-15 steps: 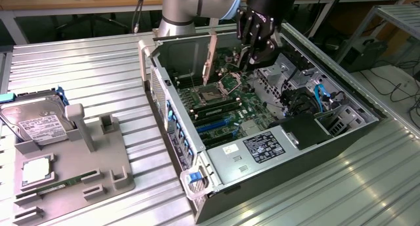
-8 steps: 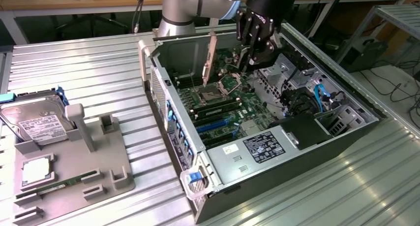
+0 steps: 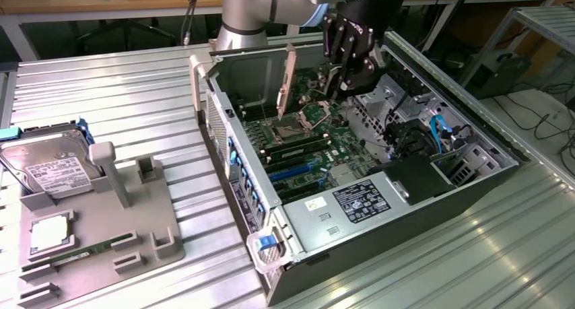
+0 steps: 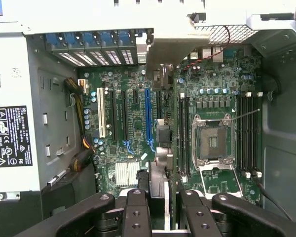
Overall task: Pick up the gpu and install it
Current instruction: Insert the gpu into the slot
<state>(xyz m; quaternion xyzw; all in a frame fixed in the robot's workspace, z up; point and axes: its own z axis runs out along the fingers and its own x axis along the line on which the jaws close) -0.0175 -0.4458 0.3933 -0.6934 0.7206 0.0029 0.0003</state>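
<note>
My gripper [image 3: 346, 85] hangs over the middle of the open computer case [image 3: 215, 114], shut on the gpu [image 3: 287, 80]. The card stands on edge above the motherboard, its pale bracket end toward the case's slotted rear wall. In the wrist view the gpu [image 4: 159, 180] shows edge-on between my two black fingers [image 4: 136, 212], running away from my gripper [image 4: 163, 210] toward the rear wall. It lies just beside the blue expansion slot [image 4: 148, 113] and above the board; I cannot tell if it touches a slot.
The CPU socket [image 4: 212, 143] and memory slots lie on one side of the card, the power supply [image 4: 10, 143] on the other. On the exterior view's left, a grey holder tray [image 3: 134, 215] carries a silver hard drive [image 3: 50, 164] and a green memory stick [image 3: 85, 254].
</note>
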